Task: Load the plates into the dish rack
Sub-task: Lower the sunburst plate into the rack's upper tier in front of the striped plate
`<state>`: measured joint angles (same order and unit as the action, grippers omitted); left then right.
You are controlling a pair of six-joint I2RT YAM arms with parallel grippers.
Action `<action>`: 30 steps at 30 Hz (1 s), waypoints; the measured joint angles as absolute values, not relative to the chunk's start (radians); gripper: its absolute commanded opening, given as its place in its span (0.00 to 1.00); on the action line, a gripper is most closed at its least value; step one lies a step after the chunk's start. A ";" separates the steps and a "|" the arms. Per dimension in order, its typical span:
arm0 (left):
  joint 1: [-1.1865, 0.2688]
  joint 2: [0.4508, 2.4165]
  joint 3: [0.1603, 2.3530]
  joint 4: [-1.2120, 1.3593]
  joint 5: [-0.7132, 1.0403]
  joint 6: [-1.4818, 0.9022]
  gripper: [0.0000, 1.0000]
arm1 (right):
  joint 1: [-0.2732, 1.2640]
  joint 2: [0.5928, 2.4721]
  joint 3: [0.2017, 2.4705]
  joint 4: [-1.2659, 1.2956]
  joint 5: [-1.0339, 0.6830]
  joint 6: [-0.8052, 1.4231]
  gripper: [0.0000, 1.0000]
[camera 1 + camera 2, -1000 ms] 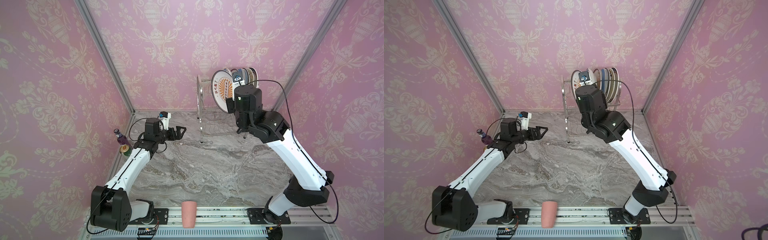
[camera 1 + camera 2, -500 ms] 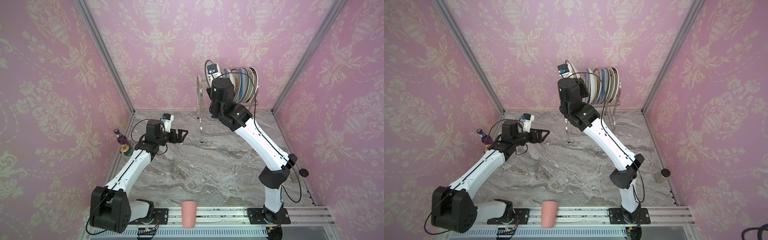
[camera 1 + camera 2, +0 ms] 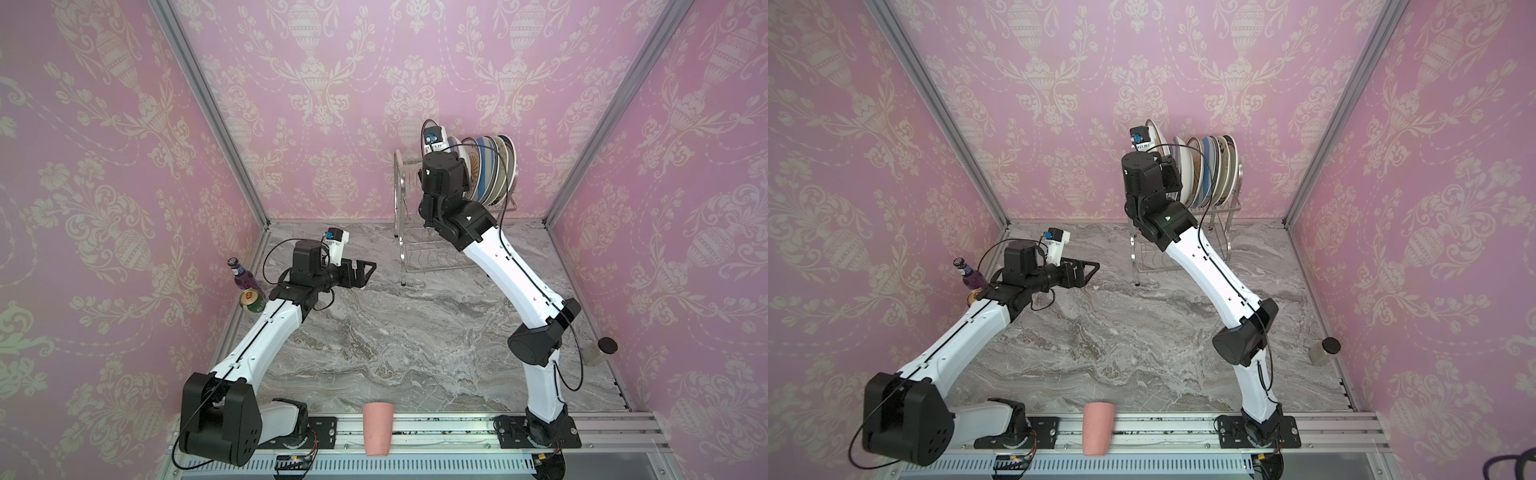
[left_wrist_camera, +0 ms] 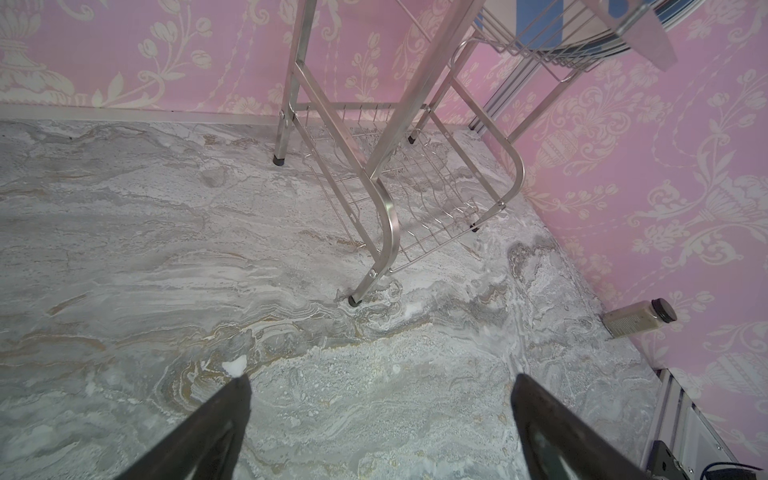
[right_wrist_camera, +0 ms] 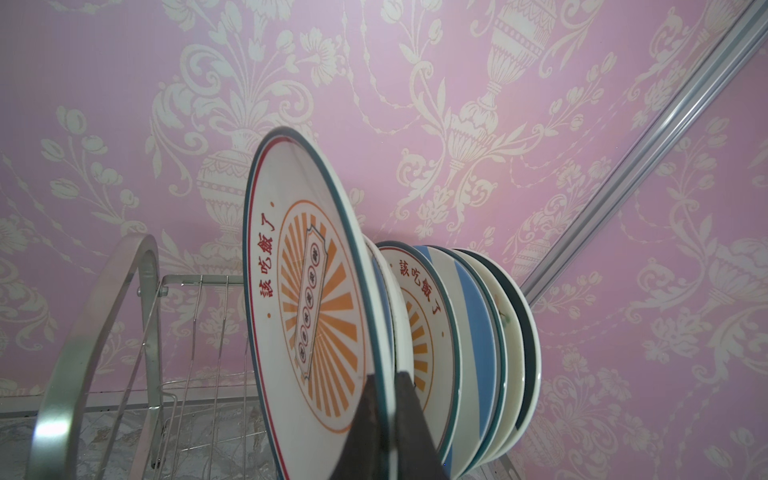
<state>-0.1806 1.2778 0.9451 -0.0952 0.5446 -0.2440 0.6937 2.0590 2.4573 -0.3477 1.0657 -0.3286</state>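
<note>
One dish rack (image 3: 401,216) stands at the back of the desk (image 3: 374,332). Its upper tier is packed with upright plates (image 5: 469,340), five or six of them, too tight together for a sure count. One more, an orange-sunburst plate (image 5: 299,270), stands upright just beside that row and higher than it. The right pincer (image 5: 386,378) is pinching its rim. The left pincer (image 4: 381,376) hangs spread wide above the desk, holding nothing. One pink cup (image 3: 377,428), one purple bottle (image 3: 241,274), one can (image 3: 252,300) and one jar (image 3: 598,353) sit at the desk's edges.
</note>
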 measured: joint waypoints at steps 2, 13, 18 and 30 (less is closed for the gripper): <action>-0.181 1.278 0.945 -0.097 0.545 -0.244 0.99 | 0.693 2.072 2.457 -0.345 1.071 -0.329 0.00; -0.181 1.240 0.947 -0.127 0.545 -0.218 0.99 | 0.693 2.100 2.457 -0.272 1.116 -0.366 0.00; -0.181 1.229 0.951 -0.137 0.545 -0.217 0.99 | 0.686 2.105 2.457 -0.255 1.127 -0.366 0.00; -0.181 1.195 0.953 -0.167 0.545 -0.191 0.99 | 0.669 2.149 2.455 -0.291 1.126 -0.303 0.00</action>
